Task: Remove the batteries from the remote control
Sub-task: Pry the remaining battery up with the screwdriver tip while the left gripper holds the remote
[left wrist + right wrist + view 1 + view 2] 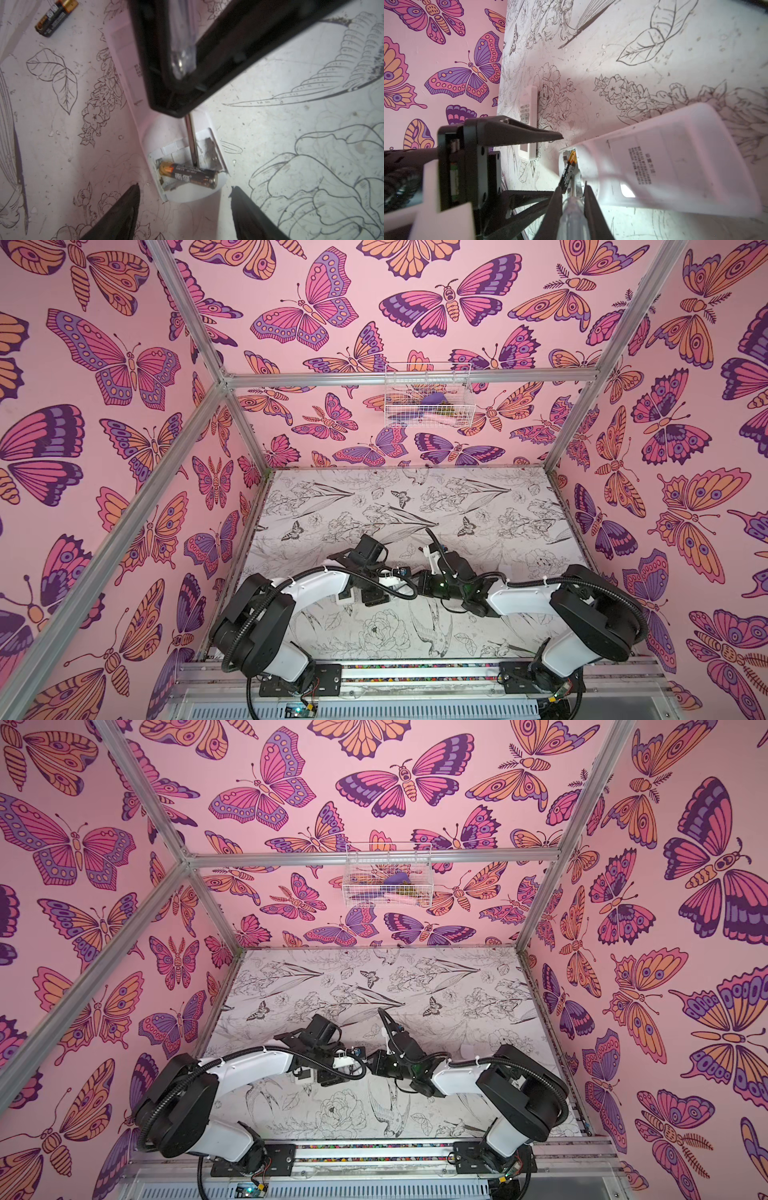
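Two robot arms meet over the middle of the near half of a flower-printed table [270, 83], inside a booth papered with pink butterflies. A white remote control [675, 162] lies on its face, label up, with its battery compartment uncovered. One black battery [189, 175] with a gold end lies askew in that compartment. The bay beside it shows only bare metal contacts.

The right gripper [572, 186] is clamped tight on the clear handle of a screwdriver [572, 218]. The steel shaft slants down into the compartment, with its tip against the battery's side. The left gripper [184, 185] hangs just over the open end of the remote. Its two black fingers [124, 214] are spread wide on either side of that end, with nothing between them.

A second black battery [56, 17] lies loose on the table, apart from the remote. Farther left, beyond the left gripper, another white remote [528, 116] rests buttons up on the table. A white wire basket [428, 396] hangs on the far wall.
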Tool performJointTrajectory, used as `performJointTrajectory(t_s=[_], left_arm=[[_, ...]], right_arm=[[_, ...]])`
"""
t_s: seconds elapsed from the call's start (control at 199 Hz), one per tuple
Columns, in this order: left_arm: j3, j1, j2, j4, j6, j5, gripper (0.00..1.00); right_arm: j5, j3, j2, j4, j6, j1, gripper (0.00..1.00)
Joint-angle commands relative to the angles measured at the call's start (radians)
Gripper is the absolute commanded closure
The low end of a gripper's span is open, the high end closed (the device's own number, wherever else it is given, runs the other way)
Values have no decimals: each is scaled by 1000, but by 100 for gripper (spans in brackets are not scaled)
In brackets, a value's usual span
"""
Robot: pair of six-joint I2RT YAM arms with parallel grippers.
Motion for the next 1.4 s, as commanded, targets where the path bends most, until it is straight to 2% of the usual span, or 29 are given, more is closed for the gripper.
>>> performJointTrajectory(t_s=[0.0,0.13,0.562,0.912,1.243,1.399], left_arm=[[6,7,-13,-35,-10,19,28],[-3,8,-6,-11,-6,21,29],[-25,48,-11,41,-20,-14,51],[-28,49,-23,26,-25,16,44],[-3,48,-11,-5,-25,31,44],[-8,49,2,20,-25,29,47]], right_arm=[[13,3,8,51,34,0,100],[27,-2,17,73,32,-1,100],[9,24,55,103,35,1,100],[20,51,36,70,15,3,100],[12,64,48,83,26,3,100],[17,70,53,69,9,3,100]])
